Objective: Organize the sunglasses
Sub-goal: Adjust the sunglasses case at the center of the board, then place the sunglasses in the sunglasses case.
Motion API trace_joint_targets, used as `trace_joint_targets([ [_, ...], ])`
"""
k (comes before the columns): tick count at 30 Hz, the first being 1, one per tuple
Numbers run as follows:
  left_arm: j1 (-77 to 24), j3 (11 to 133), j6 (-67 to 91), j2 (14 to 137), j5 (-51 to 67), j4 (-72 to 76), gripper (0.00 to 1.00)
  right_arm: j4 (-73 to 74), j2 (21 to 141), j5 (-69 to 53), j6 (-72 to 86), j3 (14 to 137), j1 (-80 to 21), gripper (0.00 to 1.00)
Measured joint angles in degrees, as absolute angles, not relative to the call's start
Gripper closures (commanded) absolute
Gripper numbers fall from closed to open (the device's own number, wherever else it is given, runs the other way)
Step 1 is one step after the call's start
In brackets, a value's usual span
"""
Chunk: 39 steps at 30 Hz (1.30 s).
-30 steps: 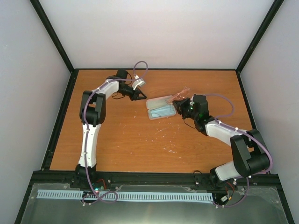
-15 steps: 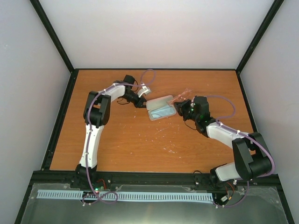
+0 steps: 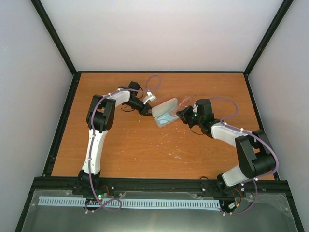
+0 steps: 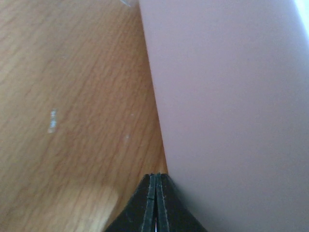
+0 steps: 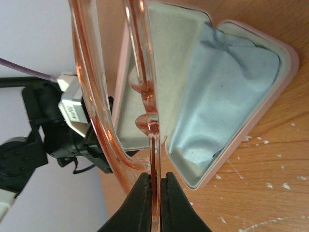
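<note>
No legible text, brand or number anywhere; small white sticker [image 5: 71,111] on black left-arm wrist housing [image 5: 63,140] too blurred to read.

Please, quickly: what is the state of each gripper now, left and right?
Left gripper: jaws closed, holding nothing, beside the pink case.
Right gripper: jaws closed on the sunglasses.

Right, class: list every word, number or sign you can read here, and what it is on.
Nothing here can be read.
White label on the left arm: print too small and blurred to read.
Case, cloth, sunglasses: no marking shows.
</note>
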<state>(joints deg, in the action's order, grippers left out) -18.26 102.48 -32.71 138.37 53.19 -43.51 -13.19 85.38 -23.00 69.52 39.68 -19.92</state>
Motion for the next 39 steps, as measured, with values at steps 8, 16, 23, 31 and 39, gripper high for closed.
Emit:
trace_joint_targets([
  [8, -20.12, 100.99, -31.24, 137.84, 54.46, -43.27, 0.94, -11.22, 89.84, -26.76, 65.25, 40.82, -19.88, 0.97],
  [16, -20.32, 98.70, -30.37, 136.59, 55.83, -42.78, 0.94, -11.92, 93.30, -27.94, 64.84, 40.88, -19.86, 0.97],
  [23, -20.32, 98.08, -30.28, 135.68, 56.38, -42.28, 0.94, -13.56, 100.31, -31.14, 63.48, 44.75, -19.84, 0.97],
  [31, -20.32, 98.08, -29.89, 135.41, 56.90, -41.87, 0.94, -15.57, 102.30, -33.78, 62.98, 46.92, -19.84, 0.97],
  [39, -20.32, 98.08, -29.85, 135.41, 57.12, -41.74, 0.93, -16.43, 103.07, -36.10, 63.24, 46.72, -19.84, 0.97],
])
